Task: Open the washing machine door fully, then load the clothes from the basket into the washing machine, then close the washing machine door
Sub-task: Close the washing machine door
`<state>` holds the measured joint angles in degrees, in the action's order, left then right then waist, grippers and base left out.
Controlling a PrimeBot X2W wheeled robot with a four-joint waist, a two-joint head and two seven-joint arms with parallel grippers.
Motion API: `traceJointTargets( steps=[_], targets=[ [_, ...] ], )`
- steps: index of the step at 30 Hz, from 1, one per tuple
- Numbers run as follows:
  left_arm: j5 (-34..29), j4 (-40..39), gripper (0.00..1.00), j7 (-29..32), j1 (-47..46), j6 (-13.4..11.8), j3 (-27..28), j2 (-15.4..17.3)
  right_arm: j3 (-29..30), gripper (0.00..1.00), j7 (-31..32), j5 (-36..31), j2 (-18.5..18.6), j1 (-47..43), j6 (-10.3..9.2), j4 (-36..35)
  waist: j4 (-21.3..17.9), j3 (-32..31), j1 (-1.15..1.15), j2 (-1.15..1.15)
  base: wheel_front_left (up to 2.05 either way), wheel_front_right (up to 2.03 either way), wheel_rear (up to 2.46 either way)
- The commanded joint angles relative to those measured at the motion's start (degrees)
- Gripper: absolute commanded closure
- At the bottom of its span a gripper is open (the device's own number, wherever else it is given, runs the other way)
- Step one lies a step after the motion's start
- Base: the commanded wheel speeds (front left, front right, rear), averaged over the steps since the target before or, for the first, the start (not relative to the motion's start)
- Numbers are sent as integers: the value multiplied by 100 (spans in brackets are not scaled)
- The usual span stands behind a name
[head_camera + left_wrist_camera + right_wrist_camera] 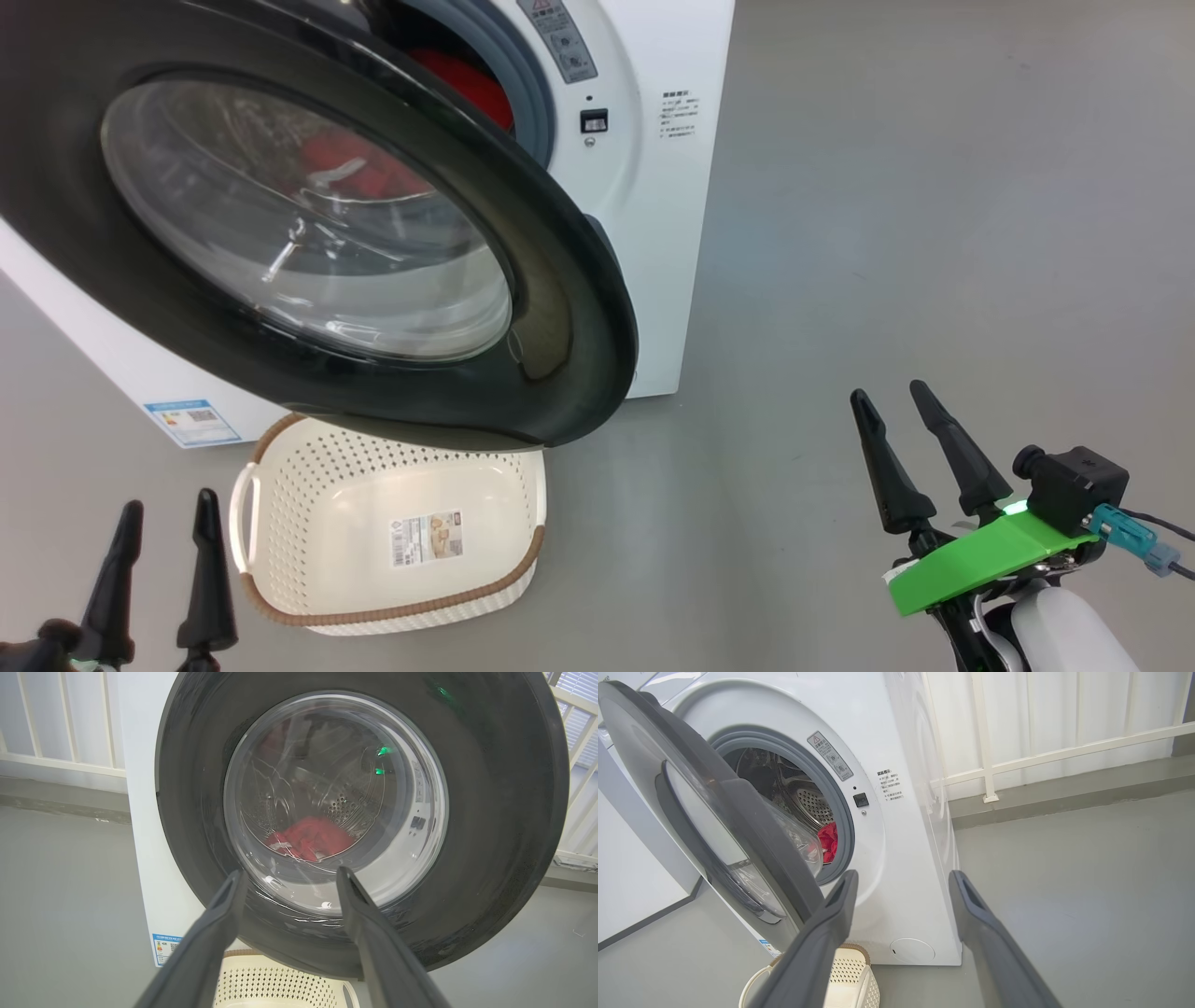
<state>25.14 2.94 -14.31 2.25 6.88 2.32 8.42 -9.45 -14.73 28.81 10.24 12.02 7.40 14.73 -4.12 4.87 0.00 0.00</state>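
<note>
The washing machine point(644, 187) stands at the upper left of the head view. Its round black door point(551, 308) hangs partly swung out, a gap showing at its right edge. Red clothes point(467, 84) lie inside the drum, seen also through the door glass point(310, 837) and in the gap point(828, 841). The cream basket point(392, 532) sits on the floor below the door, holding no clothes. My left gripper point(168, 518) is open at the lower left, short of the door. My right gripper point(892, 397) is open at the lower right, away from the machine.
Grey floor point(934, 233) spreads to the right of the machine. A white railing point(990, 765) and a wall stand behind it. A blue sticker point(191, 422) marks the machine's lower left corner.
</note>
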Motion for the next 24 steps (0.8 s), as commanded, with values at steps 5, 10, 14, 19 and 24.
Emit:
traceJointTargets(
  steps=[5,10,14,19,24],
  targets=[
    [-446,-251,0,-67,-3,35,317,-126,-105,0,-27,-81,72,26,9,-163,75,-22,0,0,0,0,0],
    [-621,-335,0,-68,29,50,405,-297,-127,0,-27,-106,78,5,9,-154,130,-62,0,0,0,0,0],
    [-720,-339,0,-68,77,57,426,-365,-173,0,-27,-106,100,-11,9,-135,170,-103,0,0,0,0,0],
    [-759,-369,0,-68,98,59,411,-391,-214,0,-27,-101,111,-3,9,-133,192,-95,0,0,0,0,0],
    [-787,-380,0,-68,104,59,408,-400,-241,0,-27,-92,127,13,9,-129,187,-84,0,0,0,0,0]
  ],
)
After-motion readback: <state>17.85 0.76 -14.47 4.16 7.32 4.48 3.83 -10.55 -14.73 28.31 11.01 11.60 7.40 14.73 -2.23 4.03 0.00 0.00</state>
